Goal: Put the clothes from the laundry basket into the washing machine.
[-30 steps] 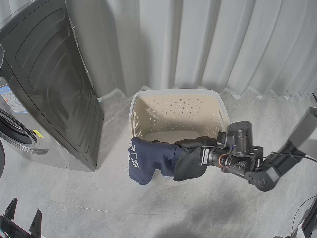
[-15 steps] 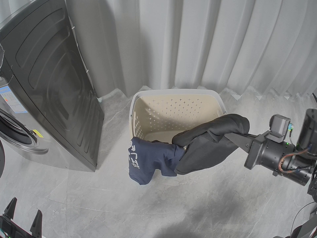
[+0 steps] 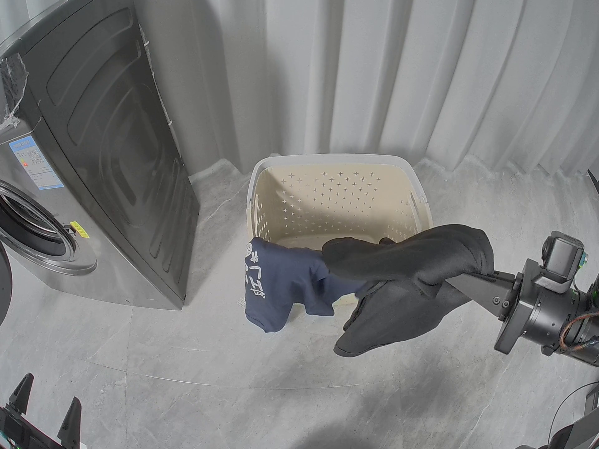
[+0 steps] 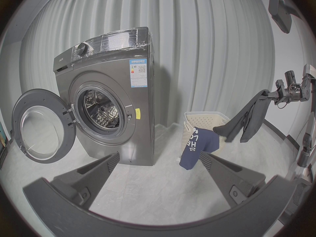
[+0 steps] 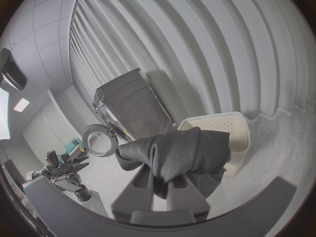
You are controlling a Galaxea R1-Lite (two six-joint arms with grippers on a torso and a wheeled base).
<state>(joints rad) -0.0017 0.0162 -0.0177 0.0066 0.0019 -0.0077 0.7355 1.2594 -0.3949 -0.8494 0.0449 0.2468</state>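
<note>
Though half outside, navy shirt (image 3: 281, 282) across basket (image 3: 337, 158) rim.

Right claw (image 5: 160, 182) tight on dark garment (image 5: 184, 152); cream laundry basket (image 5: 239, 129) and open-doored washing machine (image 5: 135, 106) beyond

Matt cloth garment (image 3: 424, 263), smooth plastic basket (image 3: 337, 158), satin metal washing machine (image 3: 112, 157).

One washing machine (image 3: 93, 157); one laundry basket (image 3: 337, 158); two garments: one navy shirt (image 3: 281, 279), one black garment (image 3: 412, 263).
</note>
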